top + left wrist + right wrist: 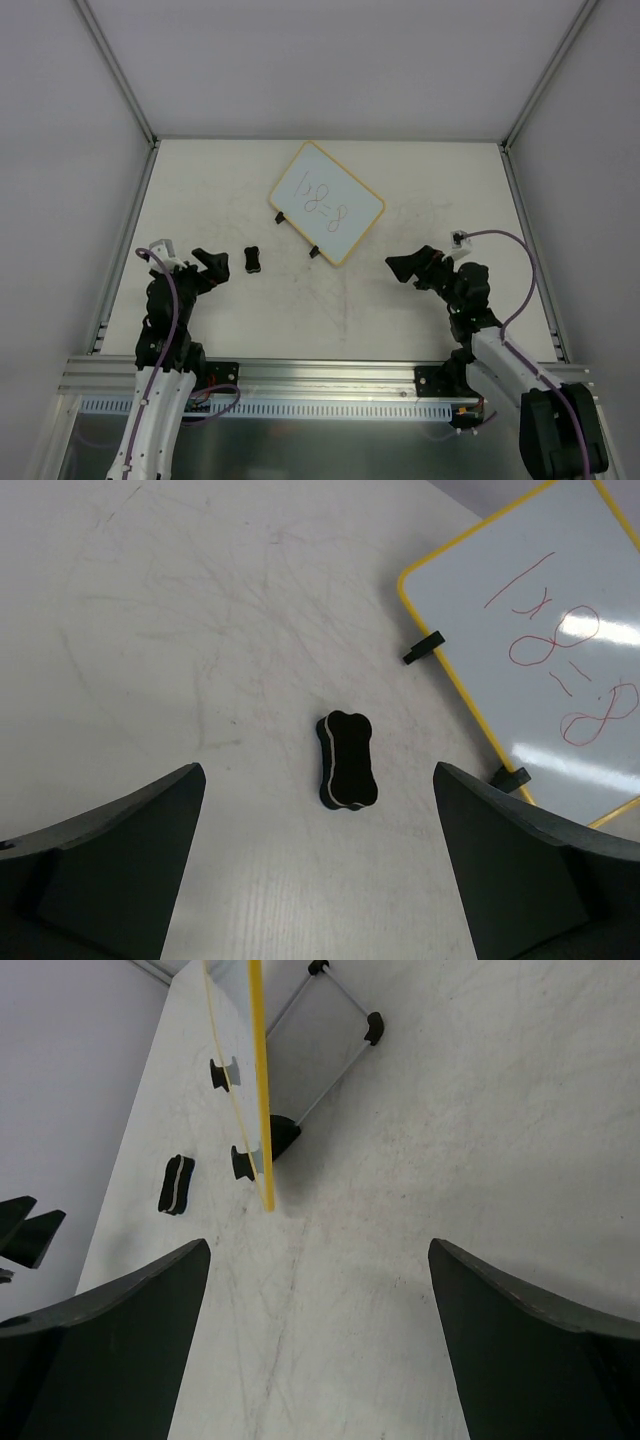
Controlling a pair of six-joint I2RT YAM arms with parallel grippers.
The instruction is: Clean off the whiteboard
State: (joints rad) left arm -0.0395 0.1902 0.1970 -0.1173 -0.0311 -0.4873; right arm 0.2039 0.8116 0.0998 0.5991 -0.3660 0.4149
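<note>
The whiteboard point(326, 202) lies turned at an angle at the middle back of the table, with a yellow frame, red scribbles and two black clips point(279, 217) on its left edge. It also shows in the left wrist view point(540, 630) and edge-on in the right wrist view point(260, 1080). A small black eraser point(253, 260) lies left of the board, also in the left wrist view point(347, 760) and right wrist view point(176, 1184). My left gripper point(212, 265) is open and empty, just short of the eraser point(320, 880). My right gripper point(405, 267) is open and empty, right of the board point(318, 1350).
The table point(420, 180) is white and scuffed, walled by white panels with metal rails point(120, 70) at the left, right and back. The left gripper's fingers point(25, 1230) show at the left edge of the right wrist view.
</note>
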